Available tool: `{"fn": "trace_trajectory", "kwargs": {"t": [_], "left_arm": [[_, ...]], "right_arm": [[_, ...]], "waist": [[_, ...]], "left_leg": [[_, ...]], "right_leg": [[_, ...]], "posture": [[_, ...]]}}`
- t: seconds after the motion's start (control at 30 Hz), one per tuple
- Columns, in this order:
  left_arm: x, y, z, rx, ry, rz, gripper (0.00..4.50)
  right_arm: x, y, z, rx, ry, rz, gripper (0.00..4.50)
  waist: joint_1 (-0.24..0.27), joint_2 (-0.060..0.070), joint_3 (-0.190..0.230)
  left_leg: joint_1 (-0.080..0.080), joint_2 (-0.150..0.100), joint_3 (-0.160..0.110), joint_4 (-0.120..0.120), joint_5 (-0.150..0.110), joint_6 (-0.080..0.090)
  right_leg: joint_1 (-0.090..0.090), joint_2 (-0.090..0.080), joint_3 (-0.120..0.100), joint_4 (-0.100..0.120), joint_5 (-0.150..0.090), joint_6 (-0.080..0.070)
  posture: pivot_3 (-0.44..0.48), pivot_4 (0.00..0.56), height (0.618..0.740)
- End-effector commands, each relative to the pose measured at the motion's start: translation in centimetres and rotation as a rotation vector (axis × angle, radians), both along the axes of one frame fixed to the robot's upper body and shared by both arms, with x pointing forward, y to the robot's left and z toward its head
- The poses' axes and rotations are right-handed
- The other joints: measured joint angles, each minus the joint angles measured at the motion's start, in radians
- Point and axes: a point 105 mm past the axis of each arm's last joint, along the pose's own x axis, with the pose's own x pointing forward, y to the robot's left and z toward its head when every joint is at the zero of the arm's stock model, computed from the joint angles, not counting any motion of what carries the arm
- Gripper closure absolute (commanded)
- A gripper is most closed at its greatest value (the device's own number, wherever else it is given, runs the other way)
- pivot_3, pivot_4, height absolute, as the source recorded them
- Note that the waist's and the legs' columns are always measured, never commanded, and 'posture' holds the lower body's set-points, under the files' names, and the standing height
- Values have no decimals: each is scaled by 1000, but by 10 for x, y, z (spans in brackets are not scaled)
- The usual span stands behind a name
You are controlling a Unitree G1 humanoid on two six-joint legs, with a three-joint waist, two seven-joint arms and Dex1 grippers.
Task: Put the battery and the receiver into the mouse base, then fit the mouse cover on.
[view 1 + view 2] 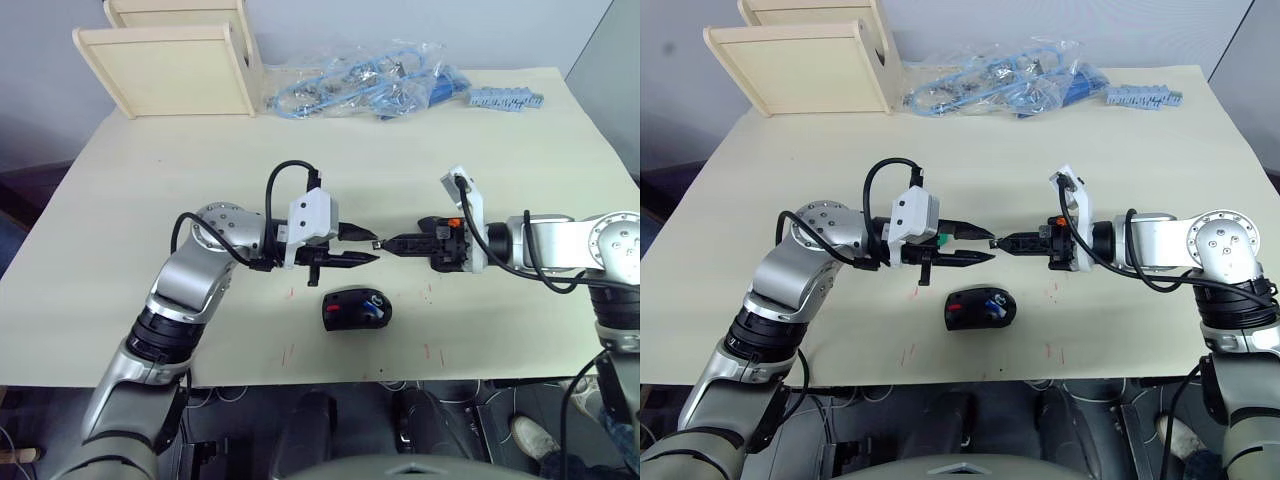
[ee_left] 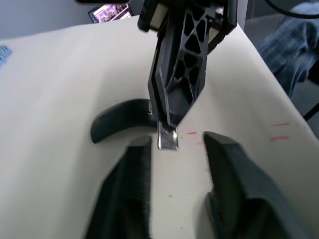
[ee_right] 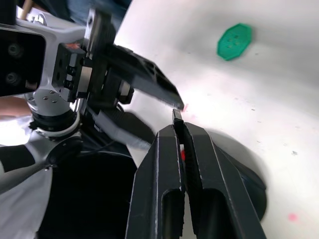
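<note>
Right fingers (image 3: 172, 164) clamped — probably on receiver (image 2: 167, 140)

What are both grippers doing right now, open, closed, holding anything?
Left gripper: open, holding nothing.
Right gripper: shut on the small flat silver-tipped receiver, held out between the left fingers.

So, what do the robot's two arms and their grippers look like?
Both arms have silver-grey rounded segments with black joints and looping black cables. The left gripper has a white housing and two black fingers with triangular cut-outs. The right gripper has black fingers, a white bracket and a small orange mark.
</note>
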Motion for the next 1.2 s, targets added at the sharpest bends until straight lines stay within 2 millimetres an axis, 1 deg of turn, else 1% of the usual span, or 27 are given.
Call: {"fn": "trace_trajectory", "kwargs": {"t": [0.03, 0.1, 0.13, 0.23, 0.37, 0.47, 0.63, 0.77, 0.83, 0.9, 1.1, 1.2], "left_arm": [[-10, 5, 14, -59, 40, 11, 1001], [-14, 8, 13, -72, 80, 23, 152], [-16, 10, 13, -78, 98, 30, 17], [-22, 17, 7, -76, 146, 43, 17], [-34, 31, -17, -30, 203, 69, 17], [-39, 34, -29, -7, 209, 77, 17], [-42, 34, -46, 32, 207, 80, 17], [-43, 32, -52, 44, 206, 78, 17], [-42, 30, -64, 77, 188, 72, 17], [-40, 27, -70, 92, 174, 65, 17], [-40, 27, -77, 129, 161, 33, 17], [-34, 25, -79, 143, 136, 41, 17]], "right_arm": [[-6, -3, 14, -11, -56, 32, 4500], [-8, -6, 16, -28, -63, 36, 4500], [-8, -8, 17, -37, -66, 38, 4500], [-12, -14, 18, -85, -79, 48, 4500], [-20, -28, 23, -166, -101, 63, 4500], [-26, -35, 24, -204, -110, 71, 4500], [-34, -42, 24, -288, -145, 90, 4500], [-39, -44, 24, -303, -150, 102, 4500], [-47, -45, 24, -333, -165, 121, 4500], [-52, -45, 23, -350, -171, 131, 4500], [-58, -48, 20, -356, -163, 123, 4500], [-59, -48, 19, -357, -160, 113, 4500]], "waist": [[0, 0, 0], [-1, 0, 0], [-1, 0, 0], [-1, 0, 0], [1, 1, 0], [2, 0, 1], [5, 1, 1], [5, 1, 1], [5, 1, 1], [5, 1, 1], [5, 0, 2], [4, 0, 2]], "left_leg": [[0, 0, 0, 0, 0, 0], [0, 0, 0, 0, 0, 0], [0, 0, 0, 0, 0, 0], [0, 0, 0, 0, 0, 0], [0, 0, 0, 0, 0, 0], [0, 0, 1, 0, 0, 0], [0, 0, 1, 0, 0, 0], [0, 0, 1, -1, 0, 0], [0, 0, 1, 0, 0, 0], [0, 0, 1, -1, 0, 0], [0, 0, 1, -1, 0, 0], [0, 1, 1, -1, 0, 0]], "right_leg": [[0, 0, 0, 0, 0, 0], [0, 0, 0, 0, 0, 0], [0, 0, 0, 0, 0, 0], [0, 0, 0, 0, 0, 0], [0, 0, 0, -1, 0, 0], [0, 0, 0, -1, 0, 0], [0, 0, 0, -1, 0, 0], [0, 0, 0, -1, 0, 0], [0, 0, 0, -1, 0, 0], [0, 0, 0, -1, 0, 0], [0, 0, 1, -1, 0, 0], [0, 0, 1, -1, 0, 0]], "posture": [[0, 150, 740], [0, 150, 740], [0, 150, 740], [0, 150, 740], [0, 150, 740], [0, 150, 740], [0, 150, 740], [0, 150, 740], [0, 150, 740], [0, 150, 740], [0, 150, 740], [0, 150, 740]]}}
